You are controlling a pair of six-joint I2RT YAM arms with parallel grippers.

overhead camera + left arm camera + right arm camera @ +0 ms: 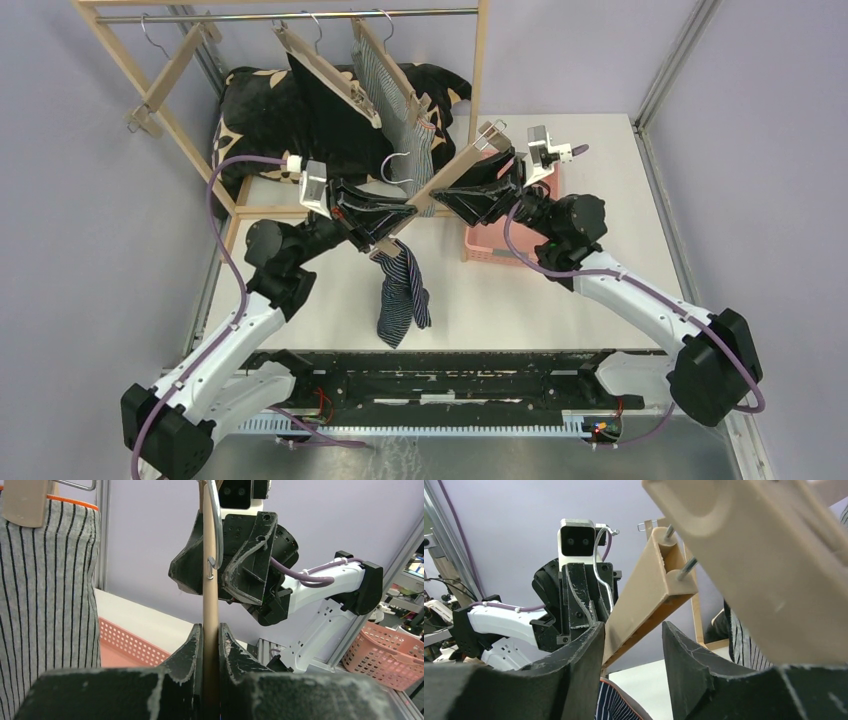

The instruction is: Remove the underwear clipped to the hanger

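A wooden clip hanger (462, 162) is off the rail and held slantwise over the table. The navy striped underwear (402, 300) dangles from its lower left end. My left gripper (398, 217) is shut on the hanger bar (210, 605), which runs up between its jaws. My right gripper (447, 197) straddles the same bar (644, 605) higher up, open, with the bar against one finger and a gap to the other. Navy cloth (616, 706) shows below its jaws. On the rail, the black underwear (325, 112) and the grey pinstriped underwear (402, 105) hang clipped to their hangers.
A wooden rack (478, 60) with a metal rail stands at the back. A black cushion with cream flowers (250, 105) lies under it. A pink basket (495, 243) sits right of centre, under my right arm. Another pink basket (390, 655) stands off the table.
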